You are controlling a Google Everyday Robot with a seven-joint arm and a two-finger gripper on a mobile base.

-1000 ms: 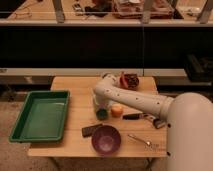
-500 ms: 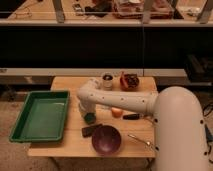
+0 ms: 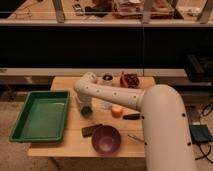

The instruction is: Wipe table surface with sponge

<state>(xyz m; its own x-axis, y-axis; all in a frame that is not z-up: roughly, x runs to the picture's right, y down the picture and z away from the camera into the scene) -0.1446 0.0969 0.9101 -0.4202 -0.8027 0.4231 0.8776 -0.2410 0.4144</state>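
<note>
The table surface (image 3: 60,144) is a light tan wooden top. The sponge (image 3: 86,111) is a small dark green pad resting on the table, just right of the green tray. My gripper (image 3: 85,106) points straight down onto the sponge and is shut on it, holding it against the wood. My white arm (image 3: 115,95) reaches in from the lower right across the middle of the table and hides part of the table behind it.
A green plastic tray (image 3: 40,116) fills the table's left side. An orange ball (image 3: 117,110), a flat dark block (image 3: 91,130), a purple bowl (image 3: 106,139), a dark stick-like item (image 3: 131,116) and a utensil (image 3: 135,137) lie nearby. A red bowl (image 3: 130,80) and a white cup (image 3: 107,77) stand at the back.
The gripper and the sponge have slid left across the table, from beside the orange ball to close by the green tray. The arm's elbow swung left with them.
</note>
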